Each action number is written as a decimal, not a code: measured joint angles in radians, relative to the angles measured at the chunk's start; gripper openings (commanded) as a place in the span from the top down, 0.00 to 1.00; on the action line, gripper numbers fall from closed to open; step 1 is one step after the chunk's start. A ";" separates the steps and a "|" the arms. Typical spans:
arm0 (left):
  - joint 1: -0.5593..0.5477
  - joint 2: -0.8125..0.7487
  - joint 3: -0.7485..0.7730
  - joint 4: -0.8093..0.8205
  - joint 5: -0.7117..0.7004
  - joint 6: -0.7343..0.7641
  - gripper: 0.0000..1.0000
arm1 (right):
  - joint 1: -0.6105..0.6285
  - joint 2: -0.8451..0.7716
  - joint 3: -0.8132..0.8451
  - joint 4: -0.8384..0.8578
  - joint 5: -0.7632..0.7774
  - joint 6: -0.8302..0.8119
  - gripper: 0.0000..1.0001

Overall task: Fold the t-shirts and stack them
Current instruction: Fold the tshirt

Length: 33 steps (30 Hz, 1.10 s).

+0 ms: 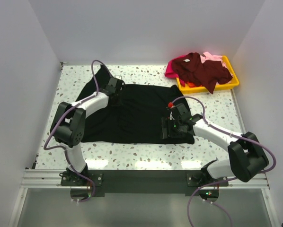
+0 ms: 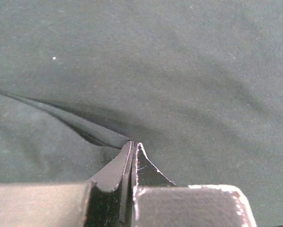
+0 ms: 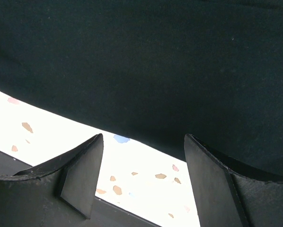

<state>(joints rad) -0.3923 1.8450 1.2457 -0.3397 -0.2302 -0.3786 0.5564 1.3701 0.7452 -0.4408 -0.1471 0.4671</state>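
Shirt: large black cloth t-shirt (image 1: 132, 111) lies flat across the speckled white worktop (image 1: 132, 153)
Left tool (image 2: 133, 144): pinched closed on its 10 o'clock crease
Right tool (image 3: 144, 142): wide over the 5 o'clock hem; I'd slide under before closing

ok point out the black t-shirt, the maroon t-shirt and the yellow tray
black t-shirt (image 1: 132, 109), top view, middle of the spread-out body
maroon t-shirt (image 1: 198, 68), top view, centre of the crumpled heap in the tray
yellow tray (image 1: 228, 85), top view, near wall by its right corner
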 measured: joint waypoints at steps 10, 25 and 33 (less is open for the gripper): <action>-0.010 0.025 0.023 -0.004 -0.015 0.041 0.17 | 0.000 0.030 0.000 0.000 0.000 0.000 0.27; 0.060 -0.246 -0.117 0.016 -0.118 -0.034 0.00 | -0.119 0.032 0.096 -0.021 0.045 -0.046 0.22; 0.187 -0.245 -0.330 0.071 -0.055 -0.098 0.00 | -0.230 0.116 0.128 -0.004 0.060 -0.095 0.19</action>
<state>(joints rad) -0.2058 1.5997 0.9157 -0.2687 -0.2852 -0.4763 0.3260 1.4857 0.8730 -0.4446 -0.0875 0.3725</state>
